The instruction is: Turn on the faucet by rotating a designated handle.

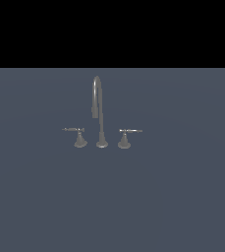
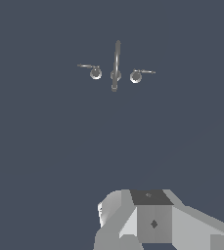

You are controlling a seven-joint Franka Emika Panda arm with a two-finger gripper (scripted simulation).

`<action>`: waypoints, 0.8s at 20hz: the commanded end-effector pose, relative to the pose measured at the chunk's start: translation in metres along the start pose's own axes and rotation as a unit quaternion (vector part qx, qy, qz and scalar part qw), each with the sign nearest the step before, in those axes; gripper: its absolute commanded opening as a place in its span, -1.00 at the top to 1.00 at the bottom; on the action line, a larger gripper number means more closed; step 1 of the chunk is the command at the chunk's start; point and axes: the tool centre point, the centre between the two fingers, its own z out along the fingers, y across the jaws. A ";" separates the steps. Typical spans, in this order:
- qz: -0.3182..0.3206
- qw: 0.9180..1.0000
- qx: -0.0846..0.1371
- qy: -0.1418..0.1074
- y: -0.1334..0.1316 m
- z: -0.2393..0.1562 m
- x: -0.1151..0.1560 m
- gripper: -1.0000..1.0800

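Handle (image 1: 76, 135) at faucet's (image 1: 99, 110) 9 o'clock; twin lever (image 1: 126, 136) at 3 o'clock risks mistaken grab. End effector (image 2: 152, 222) far off, grip state unclear.

Grey brushed-metal faucet (image 1: 99, 110), matching metal handle (image 1: 75, 132), matt dark slate floor (image 1: 173, 197)

dim, flat, shadowless renders; coarse and soft, black band above.

My gripper (image 2: 152, 222) is cut off by the wrist view's edge; my fingertips lie outside the picture, so how my jaws stand cannot be told. The exterior view shows none of me. The handle (image 1: 77, 134) is too small for detail.
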 end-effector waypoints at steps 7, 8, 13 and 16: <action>0.009 1.000 0.000 0.000 -0.004 0.005 0.001 1.00; 0.013 1.000 0.000 0.000 -0.005 0.006 0.002 1.00; 0.038 0.999 0.000 0.000 -0.015 0.019 0.006 1.00; 0.059 0.998 0.000 0.000 -0.024 0.030 0.009 1.00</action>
